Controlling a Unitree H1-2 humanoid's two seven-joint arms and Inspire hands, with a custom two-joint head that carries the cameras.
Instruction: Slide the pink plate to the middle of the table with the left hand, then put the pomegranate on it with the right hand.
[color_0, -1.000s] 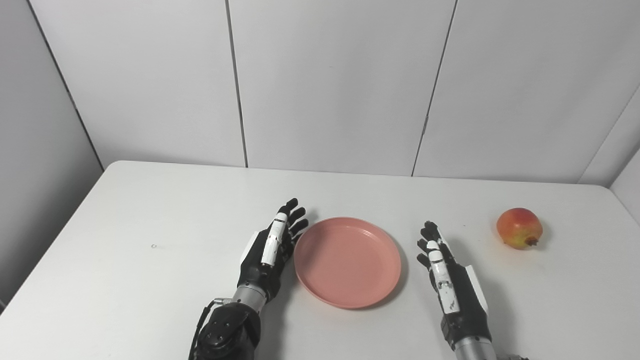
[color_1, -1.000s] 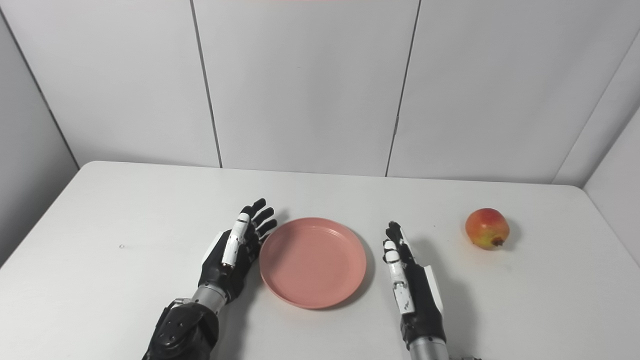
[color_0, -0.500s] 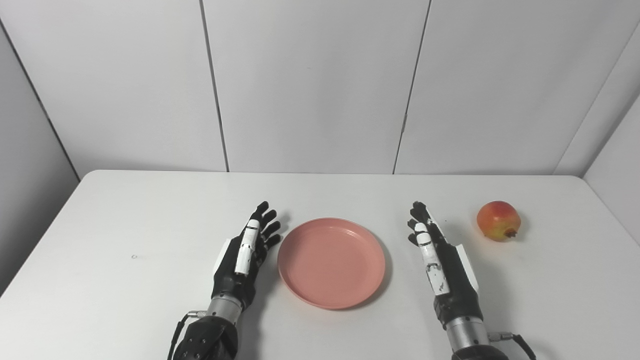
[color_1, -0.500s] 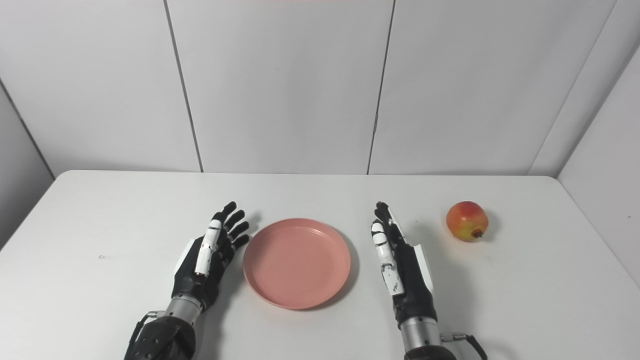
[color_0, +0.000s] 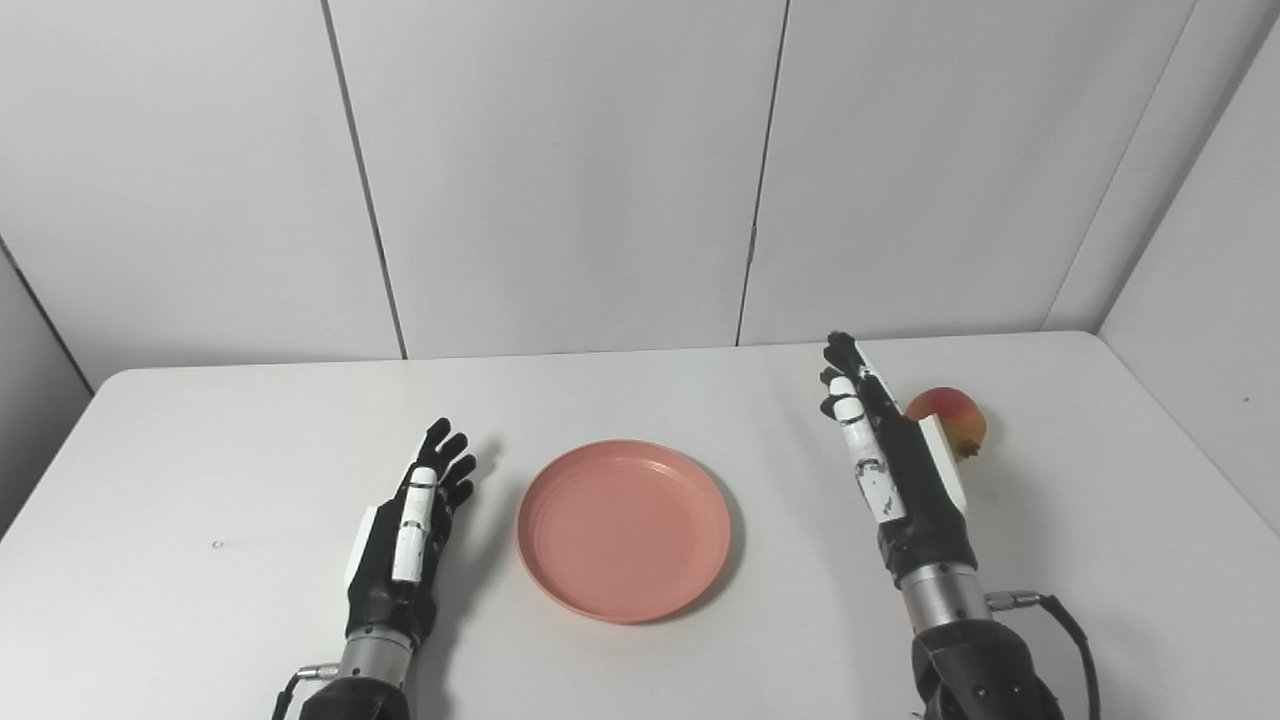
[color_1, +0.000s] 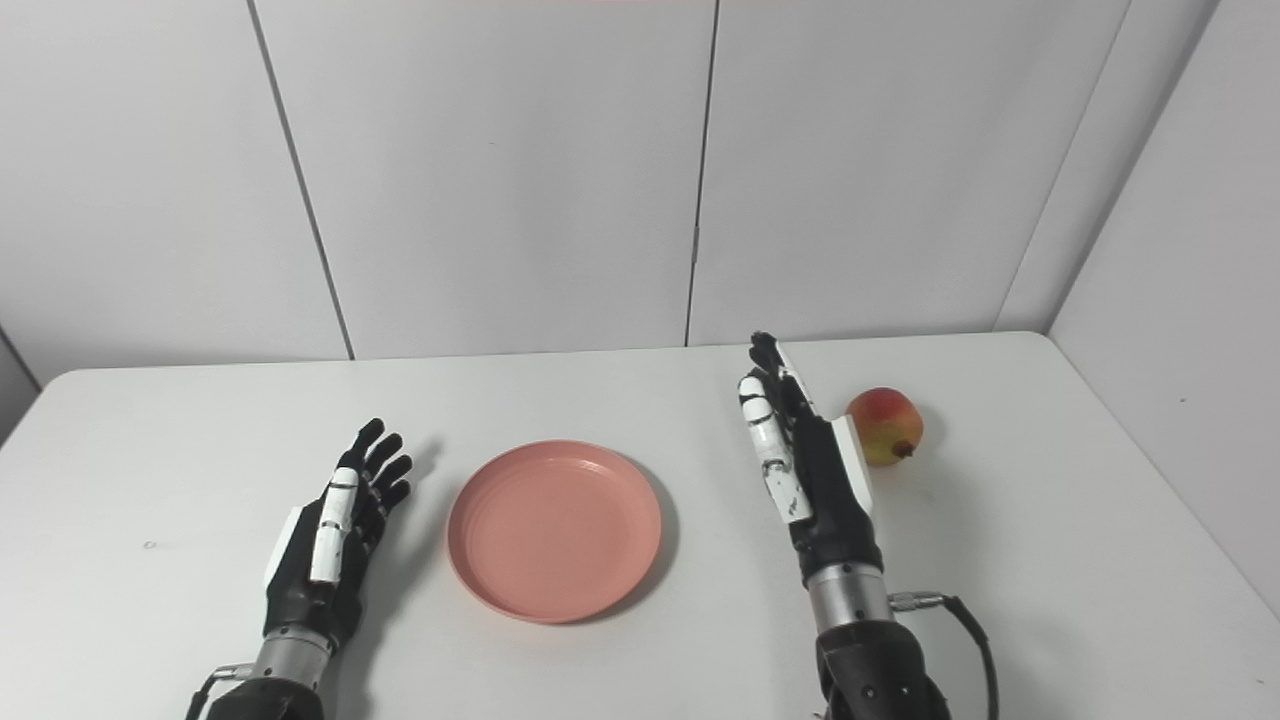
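The pink plate (color_0: 625, 528) lies flat on the white table (color_0: 200, 440), near its middle. My left hand (color_0: 405, 535) is open and empty, a little to the left of the plate and clear of its rim. The pomegranate (color_1: 886, 425) is red and yellow and sits on the table at the right. My right hand (color_1: 805, 460) is open, fingers straight and pointing away, raised just left of the pomegranate. In the left eye view the right hand (color_0: 895, 455) covers part of the pomegranate (color_0: 950, 415). I cannot tell whether they touch.
White wall panels stand behind the table, and a side wall (color_0: 1200, 300) closes the right. A cable (color_0: 1060, 610) hangs from my right wrist.
The camera has turned to the right, so the whole picture shifted left. My right hand has risen and moved forward to beside the pomegranate. My left hand has drawn back from the plate.
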